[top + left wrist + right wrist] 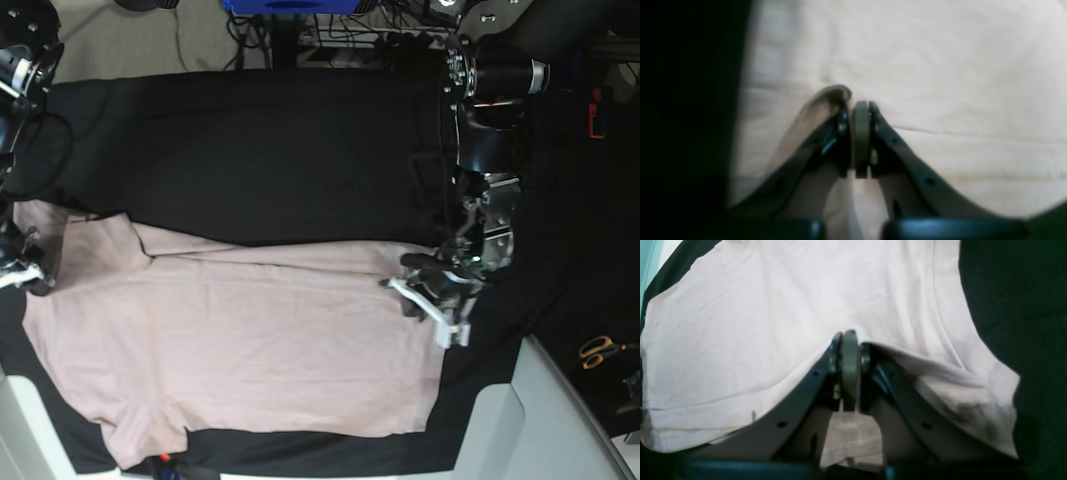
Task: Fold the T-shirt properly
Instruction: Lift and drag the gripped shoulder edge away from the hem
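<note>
The pale pink T-shirt (250,340) lies spread flat on the black cloth (250,150), with one sleeve at the near left. My left gripper (430,300) is at the shirt's right edge. In the left wrist view it (860,106) is shut, with a fold of the T-shirt (940,66) pinched and riding up over one finger. My right gripper (22,272) is at the shirt's far left edge. In the right wrist view it (849,336) is shut on an edge of the T-shirt (773,323), which drapes over one finger.
The black cloth (1023,306) covers the table beyond the shirt on all sides. Orange-handled scissors (598,350) lie at the right. The pale table edge (540,420) shows at the bottom right. Cables and a blue object (290,5) sit along the top.
</note>
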Motion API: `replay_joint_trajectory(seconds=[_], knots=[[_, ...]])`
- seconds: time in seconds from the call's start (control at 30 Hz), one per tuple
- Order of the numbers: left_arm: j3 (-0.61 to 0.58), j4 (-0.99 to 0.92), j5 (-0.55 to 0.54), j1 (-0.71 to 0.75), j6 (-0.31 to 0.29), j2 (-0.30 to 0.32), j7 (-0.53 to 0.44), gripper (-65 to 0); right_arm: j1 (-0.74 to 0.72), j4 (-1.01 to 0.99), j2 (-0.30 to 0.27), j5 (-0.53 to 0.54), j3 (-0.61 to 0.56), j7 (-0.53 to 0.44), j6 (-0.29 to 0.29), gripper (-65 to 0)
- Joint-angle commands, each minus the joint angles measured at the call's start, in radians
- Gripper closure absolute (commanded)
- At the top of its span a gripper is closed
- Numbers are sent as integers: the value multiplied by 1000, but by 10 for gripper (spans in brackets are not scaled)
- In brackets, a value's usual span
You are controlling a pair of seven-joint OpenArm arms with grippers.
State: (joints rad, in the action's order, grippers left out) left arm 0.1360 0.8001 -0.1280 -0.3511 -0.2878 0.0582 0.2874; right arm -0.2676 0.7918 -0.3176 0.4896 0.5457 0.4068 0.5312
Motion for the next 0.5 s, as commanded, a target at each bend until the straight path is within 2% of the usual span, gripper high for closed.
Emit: replay_joint_trajectory(seconds=[0.0,0.13,0.3,0.47], knots=[[-11,17,-9,-26,-4,10,-23,0,-29,13,-22,14,1,-27,10,-2],[-16,14,-11,-35,-4,13,-23,0,-35,13,-22,14,-19,-26,13,0],[-14,17,-12,-38,-4,29,-23,0,-72,13,-28,14,-175,-30,5,0],[-14,17,-14,-38,-4,38,-23,0,-118,-28,-25,14,-178,-30,4,0]])
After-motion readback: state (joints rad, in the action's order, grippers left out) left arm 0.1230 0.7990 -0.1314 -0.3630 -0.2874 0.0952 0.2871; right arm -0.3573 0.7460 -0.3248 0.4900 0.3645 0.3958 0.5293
